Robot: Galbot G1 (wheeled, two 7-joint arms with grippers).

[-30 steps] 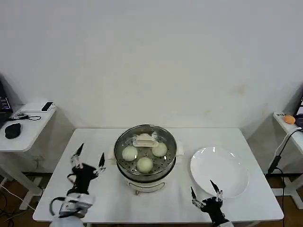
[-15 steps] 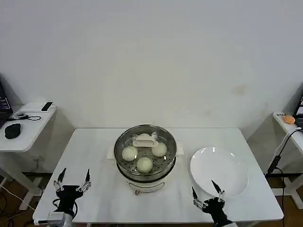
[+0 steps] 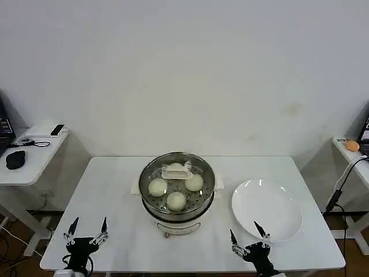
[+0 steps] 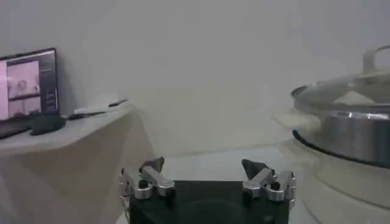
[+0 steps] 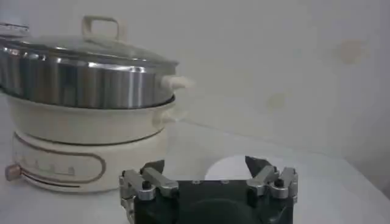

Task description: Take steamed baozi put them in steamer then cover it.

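The steamer (image 3: 177, 214) stands at the table's middle, a shiny steel pot on a white base. Four cream-white steamed baozi (image 3: 176, 200) show through the clear glass cover (image 3: 202, 173), which sits on the pot with its whitish handle (image 3: 176, 171) at the centre. My left gripper (image 3: 87, 229) is open and empty at the table's front left corner. My right gripper (image 3: 247, 234) is open and empty at the front edge, just before the plate. In the wrist views the covered steamer (image 4: 350, 125) (image 5: 85, 79) stands apart from both grippers (image 4: 207, 165) (image 5: 207, 163).
A flat white plate (image 3: 267, 209) lies right of the steamer with nothing on it. A small side table (image 3: 29, 156) with a mouse and cables stands to the left, where the left wrist view also shows a screen (image 4: 27, 85). A cable hangs at the right.
My left gripper has drawn back from beside the steamer to the table's front left corner and lower. The right gripper has barely shifted. The cover stays on the steamer.
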